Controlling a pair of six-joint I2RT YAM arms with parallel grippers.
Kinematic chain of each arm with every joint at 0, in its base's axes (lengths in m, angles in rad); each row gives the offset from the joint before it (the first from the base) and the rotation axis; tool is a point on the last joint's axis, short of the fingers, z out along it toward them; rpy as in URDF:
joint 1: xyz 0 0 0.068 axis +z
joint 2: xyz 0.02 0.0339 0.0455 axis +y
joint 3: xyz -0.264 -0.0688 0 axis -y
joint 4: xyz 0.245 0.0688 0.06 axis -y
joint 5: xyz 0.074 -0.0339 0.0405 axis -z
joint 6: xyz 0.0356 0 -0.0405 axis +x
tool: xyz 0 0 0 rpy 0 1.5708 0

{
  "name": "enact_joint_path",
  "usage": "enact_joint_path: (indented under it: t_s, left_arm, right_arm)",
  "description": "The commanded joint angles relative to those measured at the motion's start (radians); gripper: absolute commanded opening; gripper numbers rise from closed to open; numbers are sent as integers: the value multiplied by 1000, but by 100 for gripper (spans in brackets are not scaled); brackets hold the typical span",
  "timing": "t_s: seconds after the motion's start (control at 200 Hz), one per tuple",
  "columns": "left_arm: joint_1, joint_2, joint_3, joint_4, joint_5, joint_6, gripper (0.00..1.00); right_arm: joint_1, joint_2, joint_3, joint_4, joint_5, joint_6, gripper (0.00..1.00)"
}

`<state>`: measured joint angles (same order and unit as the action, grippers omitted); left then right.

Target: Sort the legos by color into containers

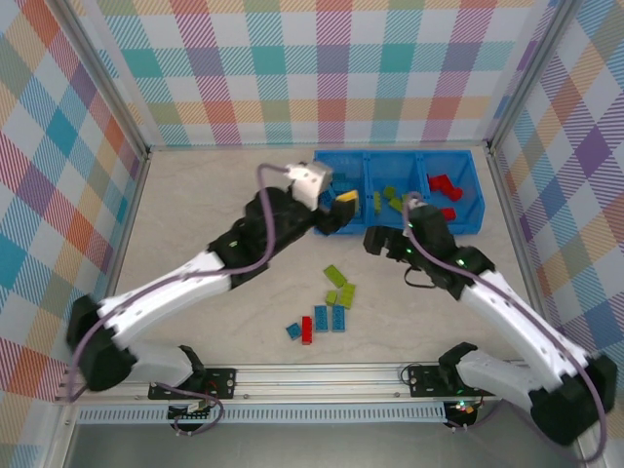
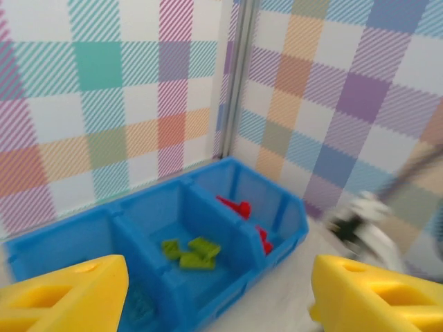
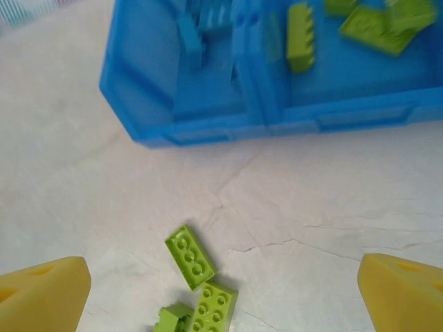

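Observation:
The blue bin [image 1: 473, 210] stands at the back right. Its left compartment holds light blue legos [image 3: 197, 31], the middle one lime green legos [image 2: 190, 250], the right one red legos [image 2: 239, 206]. Loose on the table lie three green bricks [image 1: 339, 288], three light blue bricks [image 1: 329, 318] and a red brick [image 1: 306, 330]. My left gripper [image 1: 341, 210] hovers at the bin's front left corner, open and empty, with yellow fingers [image 2: 62, 294] apart. My right gripper [image 1: 375, 239] hangs open in front of the bin, above the green bricks [image 3: 189, 256].
Checkered walls and metal posts [image 1: 136, 146] close in the beige table [image 1: 214, 195] on three sides. The arm bases and a rail [image 1: 322, 375] run along the near edge. The right arm [image 2: 367, 232] appears blurred in the left wrist view.

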<state>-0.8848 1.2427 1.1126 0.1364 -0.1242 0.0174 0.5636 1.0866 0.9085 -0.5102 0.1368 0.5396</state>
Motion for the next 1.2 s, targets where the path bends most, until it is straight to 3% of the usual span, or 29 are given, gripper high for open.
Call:
enact_joint_path:
  t_s: [0.0, 0.22, 0.38, 0.53, 0.715, 0.905, 1.195]
  left_arm:
    - [7, -171, -91, -292, -22, 155, 73]
    - [6, -463, -191, -694, -55, 270, 78]
    - [6, -609, -261, -802, 8, 318, 88]
    - [6, -628, -302, -844, 21, 340, 96]
    - [6, -590, -330, -819, 33, 371, 100]
    - [7, -583, -339, -831, 42, 381, 100]
    - [7, -588, -341, -827, 62, 377, 100]
  right_arm:
    - [64, 139, 79, 8, -62, -132, 99]
    - [142, 461, 212, 3, -78, -240, 95]
    - [159, 652, 332, -96, -92, -285, 86]
    - [205, 770, 398, -170, -59, -319, 82]
    - [232, 842, 416, -193, -11, -297, 73]
    - [239, 862, 389, -192, 9, -290, 50]
    - [239, 812, 401, -135, 29, -283, 31]
